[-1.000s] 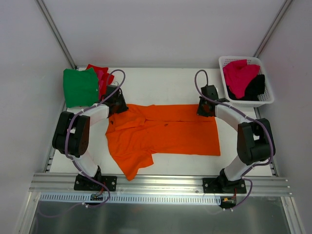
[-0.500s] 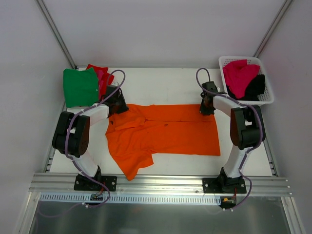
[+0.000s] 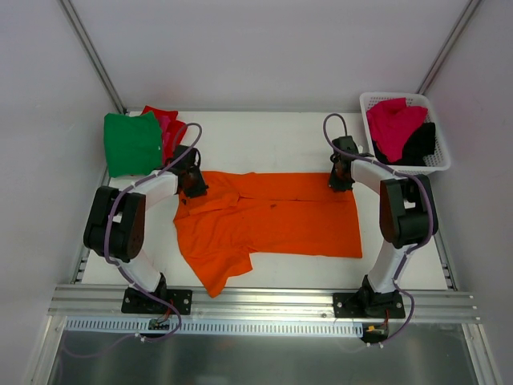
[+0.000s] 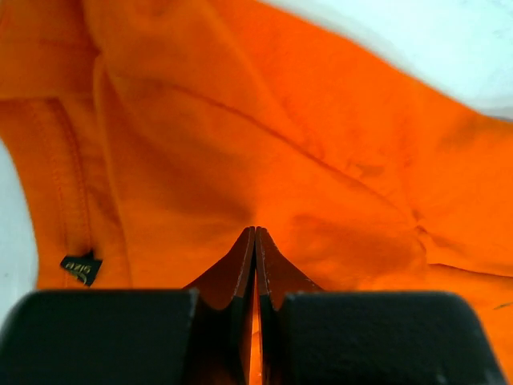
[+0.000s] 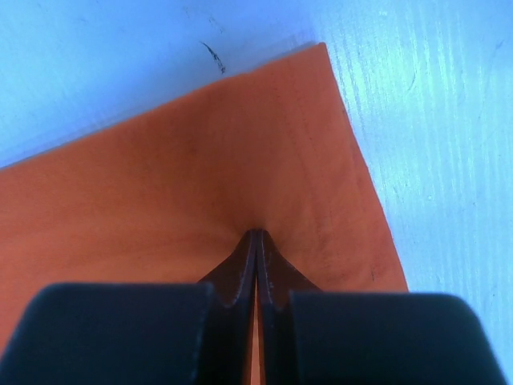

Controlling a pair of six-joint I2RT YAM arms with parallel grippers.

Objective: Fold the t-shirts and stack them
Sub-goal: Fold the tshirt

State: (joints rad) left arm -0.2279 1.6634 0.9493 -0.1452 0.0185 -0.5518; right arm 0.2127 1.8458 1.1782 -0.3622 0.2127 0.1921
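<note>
Two tees at least look finished: a folded green cloth t-shirt (image 3: pixel 131 144) lies on top of a red cloth t-shirt (image 3: pixel 160 115) in the upper left of the overhead view, at the far corner of the white bench (image 3: pixel 272 144). Two more wait, a magenta-pink cloth t-shirt (image 3: pixel 393 124) and a black cloth t-shirt (image 3: pixel 423 144), bundled in the white plastic lattice basket (image 3: pixel 439 164) at the upper right. I'd judge the job roughly midway, with the bright orange cloth t-shirt (image 3: pixel 272 220) the one in hand and its folding not far along.

That orange shirt lies flat across the middle of the bench, stretched left to right, with a sleeve and some of the body flopping toward the bottom left. Its cloth is smooth toward the right hem, but creased and doubled near the collar, where a small black size label (image 4: pixel 80 267) shows. The left tool (image 4: pixel 255 237) is closed tight, fingers together, moving empty just above the orange fabric near the collar end. The right tool (image 5: pixel 256 238) is likewise closed, pressing down on the cloth just inside the shirt's upper right hem corner.
</note>
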